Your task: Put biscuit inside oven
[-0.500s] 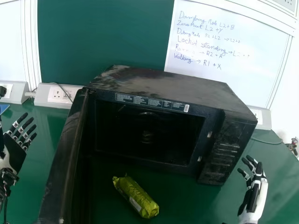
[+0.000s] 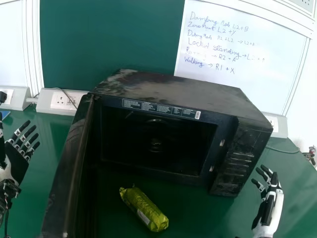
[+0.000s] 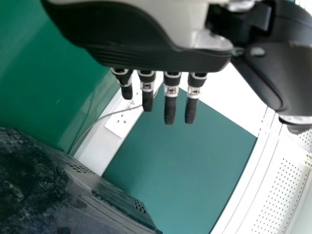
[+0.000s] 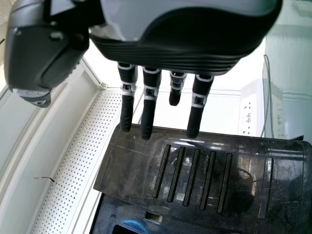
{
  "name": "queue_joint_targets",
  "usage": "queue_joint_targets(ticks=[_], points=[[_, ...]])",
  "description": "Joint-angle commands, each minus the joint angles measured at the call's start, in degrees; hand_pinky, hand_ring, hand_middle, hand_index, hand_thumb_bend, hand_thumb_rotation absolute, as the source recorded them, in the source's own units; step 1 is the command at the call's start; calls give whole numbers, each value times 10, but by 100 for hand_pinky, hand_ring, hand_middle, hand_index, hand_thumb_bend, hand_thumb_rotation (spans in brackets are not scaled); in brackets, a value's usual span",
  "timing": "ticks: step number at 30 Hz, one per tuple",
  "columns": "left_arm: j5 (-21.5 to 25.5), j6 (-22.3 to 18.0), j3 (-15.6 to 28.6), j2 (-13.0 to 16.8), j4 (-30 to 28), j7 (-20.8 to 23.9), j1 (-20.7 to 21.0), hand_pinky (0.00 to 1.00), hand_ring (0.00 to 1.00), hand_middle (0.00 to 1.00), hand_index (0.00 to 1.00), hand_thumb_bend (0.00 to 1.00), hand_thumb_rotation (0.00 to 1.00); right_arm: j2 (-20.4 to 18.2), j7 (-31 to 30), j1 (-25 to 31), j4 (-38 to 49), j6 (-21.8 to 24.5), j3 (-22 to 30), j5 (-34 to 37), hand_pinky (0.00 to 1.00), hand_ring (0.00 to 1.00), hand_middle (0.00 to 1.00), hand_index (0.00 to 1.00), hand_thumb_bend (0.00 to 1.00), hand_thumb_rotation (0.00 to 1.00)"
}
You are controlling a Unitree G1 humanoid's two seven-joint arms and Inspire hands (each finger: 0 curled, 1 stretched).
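The biscuit pack, a yellow-green wrapped roll, lies on the green table in front of the black oven, whose door stands open at the left. My left hand is left of the door, fingers open, touching nothing. My right hand is at the oven's right front, also open and apart from it. The left wrist view shows the left hand with straight fingers; in the right wrist view, the right hand has extended fingers near the oven's button panel.
Behind the oven, sockets line the wall, below a green board and a whiteboard with writing. A cable runs over the table at the right. The open door stands between my left hand and the biscuit pack.
My left hand has shifted very slightly at the left edge. My right hand, the biscuit pack and the oven look unchanged.
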State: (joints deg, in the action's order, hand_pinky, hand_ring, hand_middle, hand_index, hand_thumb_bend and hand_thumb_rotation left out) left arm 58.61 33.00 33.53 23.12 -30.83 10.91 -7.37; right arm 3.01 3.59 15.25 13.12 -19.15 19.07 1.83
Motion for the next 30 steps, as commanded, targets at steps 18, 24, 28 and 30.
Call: queue_joint_targets(ticks=[18,24,28,30], points=[[-4,0,-6,-5,-6,-8,3,100,98,91,88,28,19,72,-48,34,152,83,-78,-202,64,73,76,79,83,66],[-3,0,-5,-7,-11,-3,1,100,98,91,90,26,20,80,-85,25,199,148,-104,-218,65,75,79,81,85,60],[-4,-2,-5,-8,-8,-9,-1,100,99,92,90,27,20,98,-104,22,225,182,-118,-259,65,77,81,83,87,63],[-4,-3,-5,-8,-8,-12,-1,100,99,92,90,27,20,107,-108,19,230,189,-123,-281,67,77,81,84,87,65]])
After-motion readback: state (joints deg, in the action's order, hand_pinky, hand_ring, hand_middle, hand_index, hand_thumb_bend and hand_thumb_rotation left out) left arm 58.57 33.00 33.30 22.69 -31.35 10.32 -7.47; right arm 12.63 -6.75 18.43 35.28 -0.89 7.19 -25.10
